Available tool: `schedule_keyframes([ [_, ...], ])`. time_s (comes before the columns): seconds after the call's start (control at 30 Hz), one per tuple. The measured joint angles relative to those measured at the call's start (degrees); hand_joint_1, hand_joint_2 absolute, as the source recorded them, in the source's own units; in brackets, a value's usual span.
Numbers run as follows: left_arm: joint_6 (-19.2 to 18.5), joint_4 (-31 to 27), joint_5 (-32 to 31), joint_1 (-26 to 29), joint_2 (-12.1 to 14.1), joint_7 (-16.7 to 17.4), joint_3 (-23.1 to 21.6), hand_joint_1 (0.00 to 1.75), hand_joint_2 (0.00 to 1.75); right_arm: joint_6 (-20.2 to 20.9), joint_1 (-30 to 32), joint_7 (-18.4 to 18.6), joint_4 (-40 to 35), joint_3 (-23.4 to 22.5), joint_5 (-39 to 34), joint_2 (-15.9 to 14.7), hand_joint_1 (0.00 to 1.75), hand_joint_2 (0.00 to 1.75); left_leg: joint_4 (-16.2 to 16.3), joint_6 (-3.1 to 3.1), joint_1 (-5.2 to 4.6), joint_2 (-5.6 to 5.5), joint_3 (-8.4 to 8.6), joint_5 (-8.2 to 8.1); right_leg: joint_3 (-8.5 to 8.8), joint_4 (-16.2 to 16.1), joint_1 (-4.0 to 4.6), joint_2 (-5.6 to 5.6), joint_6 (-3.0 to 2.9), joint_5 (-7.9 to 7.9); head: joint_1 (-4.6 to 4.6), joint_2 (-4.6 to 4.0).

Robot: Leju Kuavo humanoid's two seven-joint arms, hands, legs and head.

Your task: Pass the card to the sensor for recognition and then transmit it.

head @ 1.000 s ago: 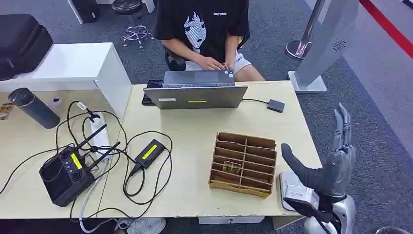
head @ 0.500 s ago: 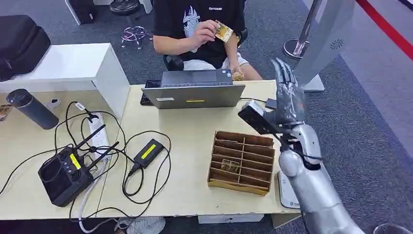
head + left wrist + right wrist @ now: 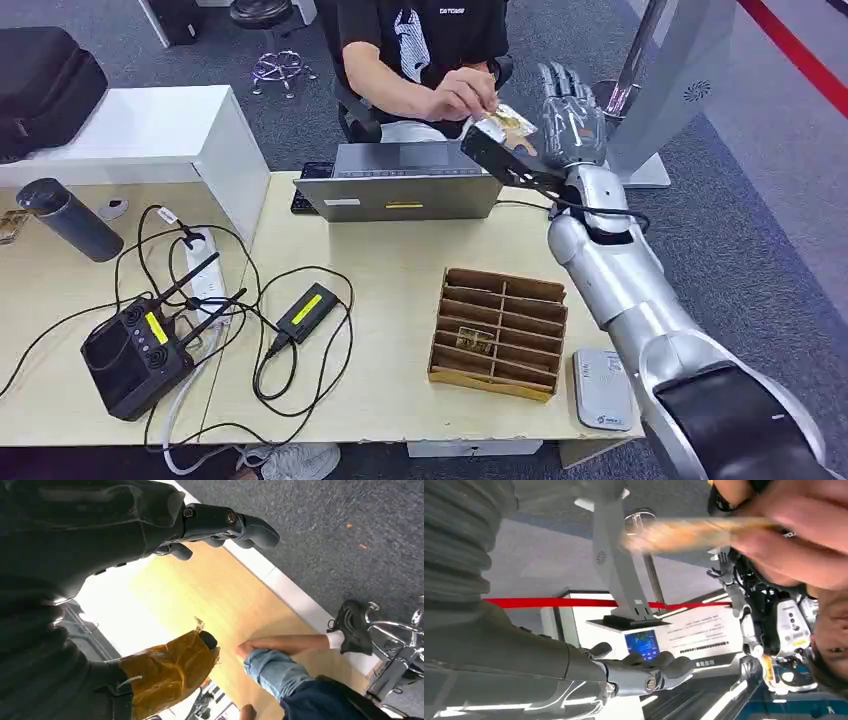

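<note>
A person across the table holds out a small gold-patterned card (image 3: 507, 123) in one hand (image 3: 462, 95). My right hand (image 3: 565, 120) is raised beside it, fingers spread upward and thumb stretched out under the card, holding nothing. In the right wrist view the card (image 3: 689, 532) is a blur in the person's fingers, apart from my fingers (image 3: 644, 672). The grey-white card sensor (image 3: 601, 388) lies flat at the table's front right corner. My left hand (image 3: 165, 525) hangs low, its fingers apart from its tape-wrapped thumb, with nothing in it.
A grey laptop (image 3: 405, 190) stands between me and the person. A cardboard slotted rack (image 3: 498, 335) sits left of the sensor. Cables, a black charger brick (image 3: 307, 312) and a black controller (image 3: 135, 355) cover the table's (image 3: 400, 260) left half. A grey stand (image 3: 660, 90) rises behind my right hand.
My right arm swung up from the table's front right corner to the far edge by the laptop. The person picked up a card and brought it over to my right hand.
</note>
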Motion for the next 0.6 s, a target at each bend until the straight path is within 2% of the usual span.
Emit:
schedule_keyframes([
  [0.13,0.07,0.0,-0.18,0.15,-0.04,-0.57,-0.35,0.0,1.75,-1.38,-0.05,-0.98,0.98,0.07,-0.11,0.5,1.57,1.75,0.0,0.0,0.0,0.01,0.01,0.0,0.0,0.0,0.0,0.01,0.0,0.0,0.0,0.0],
  [0.2,0.11,0.0,-0.24,0.22,-0.04,-0.7,-0.41,0.0,1.75,-1.81,-0.05,-1.75,1.24,0.09,-1.02,0.7,1.71,1.75,0.0,0.0,0.0,0.01,0.01,0.0,0.0,0.0,0.0,0.01,0.0,0.0,0.0,0.0],
  [0.23,0.11,0.0,-0.26,0.24,-0.04,-0.85,-0.44,0.0,1.75,-1.79,-0.04,-2.14,1.31,0.09,-1.38,0.76,1.73,1.75,0.0,0.0,0.0,0.01,0.01,0.0,0.0,0.0,0.0,0.01,0.0,0.0,-0.02,0.0],
  [0.4,0.17,0.0,0.35,0.33,-0.07,-0.98,-0.46,0.0,1.75,0.81,0.01,-5.31,1.03,-0.98,-7.14,1.66,1.73,1.75,0.0,-0.01,0.01,0.09,0.06,0.0,0.0,0.01,0.0,0.1,-0.01,0.01,-0.02,0.0],
  [0.6,0.17,0.0,0.39,0.41,-0.13,-0.98,-0.46,0.0,1.75,1.27,0.2,-5.75,0.96,-1.62,-7.76,2.34,1.71,1.75,0.0,-0.01,0.02,0.06,0.04,0.01,0.0,0.01,0.0,0.07,-0.01,0.01,0.0,0.0],
])
